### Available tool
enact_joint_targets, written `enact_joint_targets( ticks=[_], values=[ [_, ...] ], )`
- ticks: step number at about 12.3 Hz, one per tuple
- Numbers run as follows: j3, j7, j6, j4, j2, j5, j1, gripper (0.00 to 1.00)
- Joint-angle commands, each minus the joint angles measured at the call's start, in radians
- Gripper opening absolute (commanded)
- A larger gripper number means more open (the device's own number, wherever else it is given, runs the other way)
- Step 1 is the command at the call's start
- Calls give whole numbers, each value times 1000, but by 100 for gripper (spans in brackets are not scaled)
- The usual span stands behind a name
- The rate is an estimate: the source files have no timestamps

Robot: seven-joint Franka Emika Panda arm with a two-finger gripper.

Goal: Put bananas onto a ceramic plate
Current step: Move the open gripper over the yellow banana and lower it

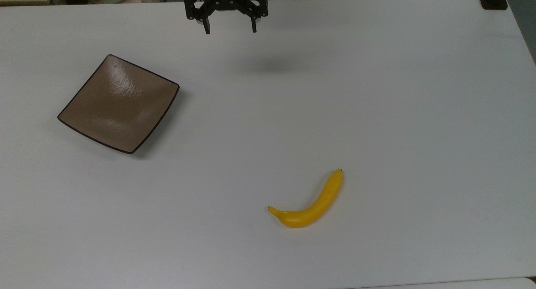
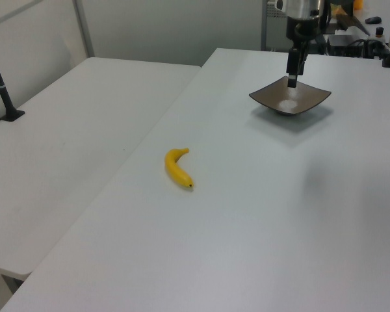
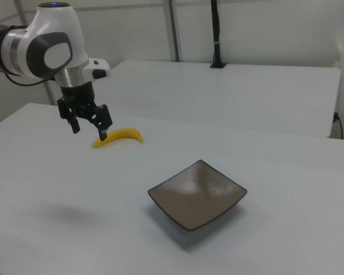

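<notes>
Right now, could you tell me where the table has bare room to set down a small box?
Most of the table is bare: the wide stretch between the plate and the banana, and everything on the top view's right. The open gripper hangs above the far edge; nowhere is crowded.

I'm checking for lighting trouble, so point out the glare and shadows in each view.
Top view: rippled glare on the glossy square brown plate, and the open black gripper casts a soft shadow on the white table. Left view: a bright spot in the plate's centre. Right view: faint sheen on the plate, thin shadow under the yellow curved banana.
</notes>
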Motion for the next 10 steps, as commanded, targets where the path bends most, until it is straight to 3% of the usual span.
enact_joint_targets(
  ticks=[1, 6, 10],
  values=[
    [-14, -10, 23, -24, -14, 15, 18, 100],
    [-10, 5, 24, -22, -5, 23, 18, 100],
    [26, 242, 134, 30, 70, 34, 21, 100]
  ],
)
